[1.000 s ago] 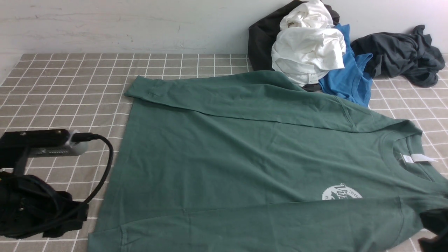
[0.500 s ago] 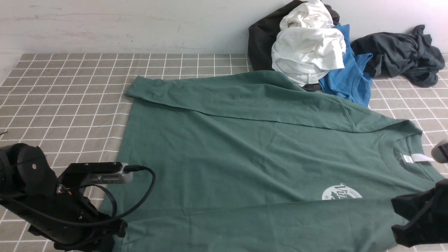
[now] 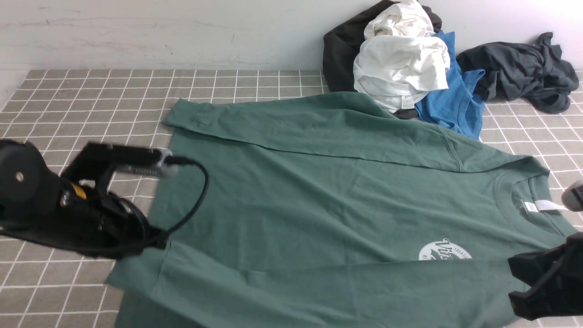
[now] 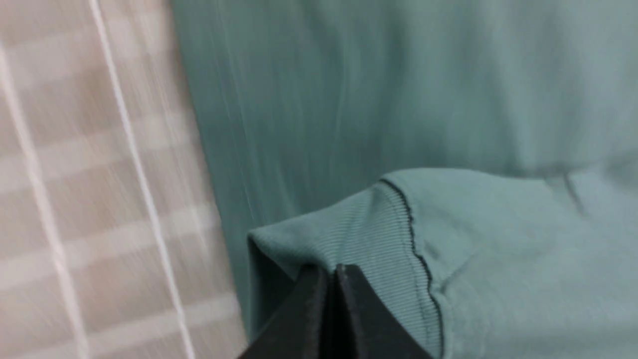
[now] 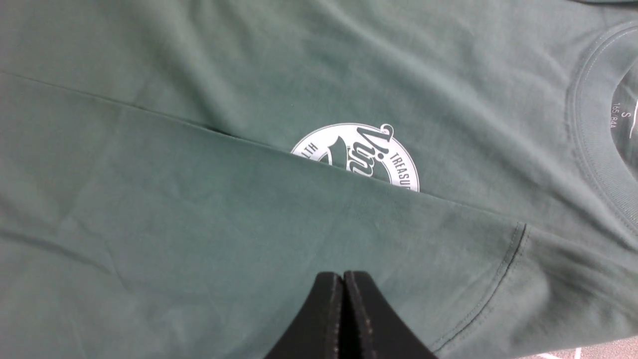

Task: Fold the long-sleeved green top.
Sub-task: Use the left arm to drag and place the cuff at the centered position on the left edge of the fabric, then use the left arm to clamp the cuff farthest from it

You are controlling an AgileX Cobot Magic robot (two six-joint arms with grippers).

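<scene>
The green long-sleeved top (image 3: 328, 196) lies flat on the checked tablecloth, collar to the right, with both sleeves folded along its body. My left gripper (image 3: 158, 243) is shut on the ribbed cuff (image 4: 369, 234) of the near sleeve and holds it raised above the top's hem; its jaws (image 4: 331, 273) meet tip to tip on the cuff. My right gripper (image 3: 514, 284) is at the near right shoulder. Its jaws (image 5: 343, 279) are closed on nothing over the sleeve fabric, just beside the shoulder seam (image 5: 503, 279) and below the white round logo (image 5: 364, 154).
A pile of clothes sits at the back right against the wall: white (image 3: 401, 59), blue (image 3: 451, 105), black (image 3: 339, 54) and dark grey (image 3: 519, 68) garments. The blue one touches the top's far sleeve. Checked cloth (image 3: 91, 100) shows at the back left.
My left arm came in from the left, closed on the near sleeve cuff and lifted it up and away from me. My right arm came in at the near right, then stayed still.
</scene>
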